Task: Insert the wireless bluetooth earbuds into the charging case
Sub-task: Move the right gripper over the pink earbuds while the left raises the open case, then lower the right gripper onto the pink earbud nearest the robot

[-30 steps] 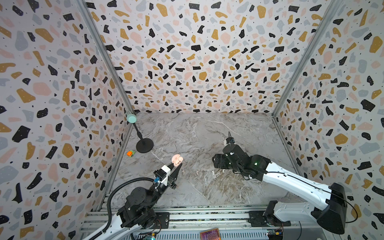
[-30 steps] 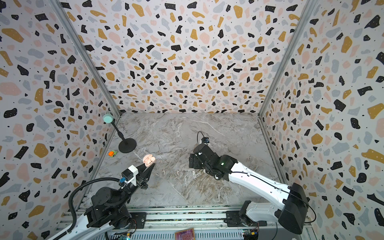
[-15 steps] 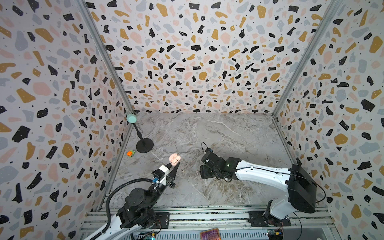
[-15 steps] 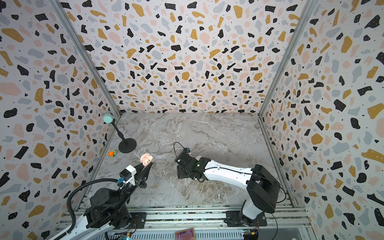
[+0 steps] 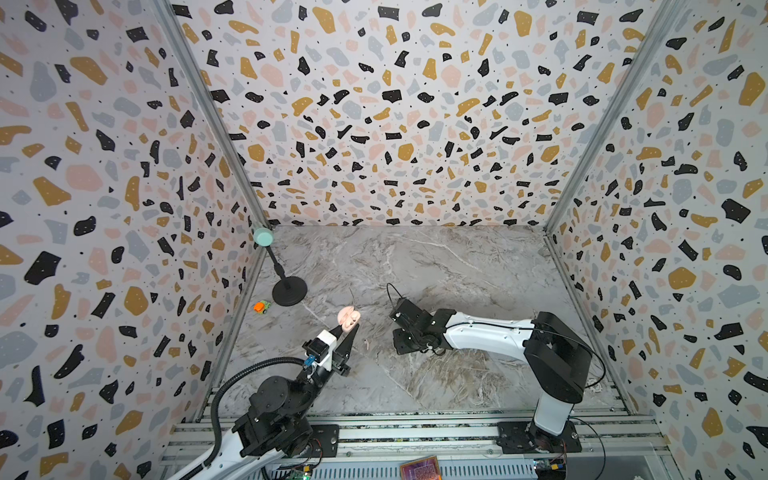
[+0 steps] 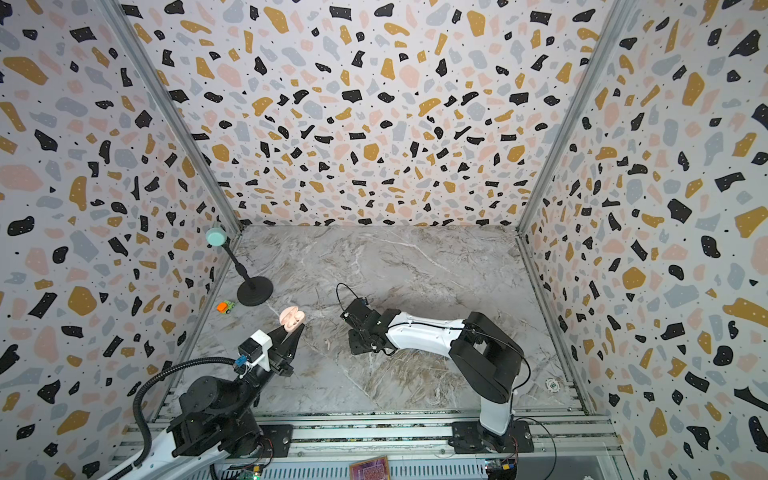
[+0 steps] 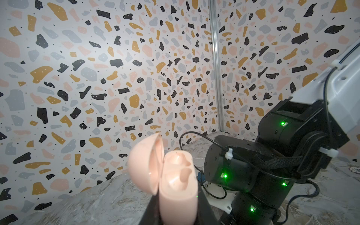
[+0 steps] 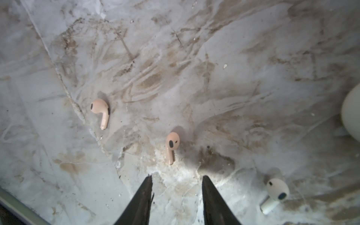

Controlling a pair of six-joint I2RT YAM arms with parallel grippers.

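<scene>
The left gripper point(image 5: 347, 329) has its jaws clamped on the base of a pink charging case point(image 7: 178, 187), which is held up off the marble tabletop point(image 5: 457, 270) with its lid hinged open. The right gripper point(image 8: 176, 176) hangs low over the tabletop with its jaws apart, their tips just short of a pink earbud point(image 8: 171, 145). A second pink earbud point(image 8: 100, 112) lies on one side of it. A white earbud point(image 8: 275, 191) lies on the other side, near a whitish rounded object point(image 8: 351, 115) that is mostly out of view.

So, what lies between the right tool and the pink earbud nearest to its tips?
Nothing. In the right wrist view, only bare marble tabletop separates the right tool from the nearest pink earbud.
</scene>
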